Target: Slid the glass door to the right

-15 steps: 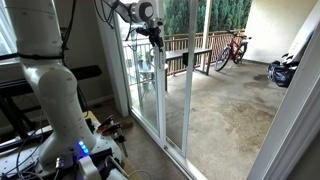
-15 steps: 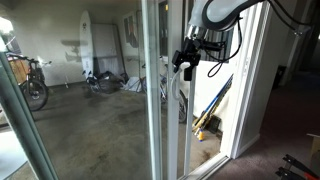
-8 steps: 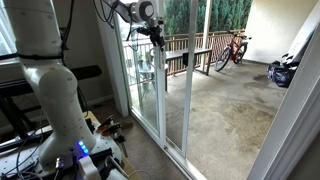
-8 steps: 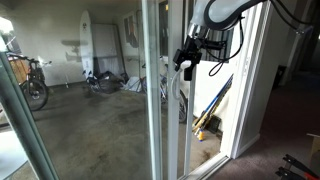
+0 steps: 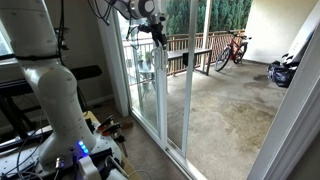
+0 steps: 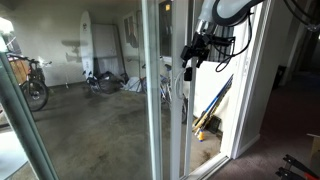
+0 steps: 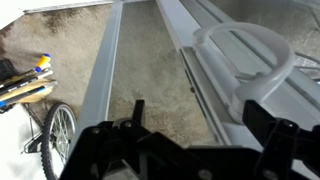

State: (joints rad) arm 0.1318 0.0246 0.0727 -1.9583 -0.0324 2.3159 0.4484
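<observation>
White robot arm [image 5: 55,90] standing indoors at the left edge of an exterior view. Its thick lower segments rise from a base near the floor, and the upper links are cut off by the top of the picture. The arm reaches rightward and ends in a black gripper [image 5: 152,32], held high against the slim white upright edge of the glass door [image 5: 163,95]. The door is a tall clear panel standing in its floor track, with a concrete patio and a red bicycle [image 5: 232,48] beyond it. In both exterior views the gripper [image 6: 193,55] sits close against white door framing, but it is too small and dark there to tell whether it touches. In the wrist view the gripper [image 7: 200,115] has its two black fingers spread wide apart. A white loop handle [image 7: 250,55] lies just beyond the right finger, and it is not gripped.
</observation>
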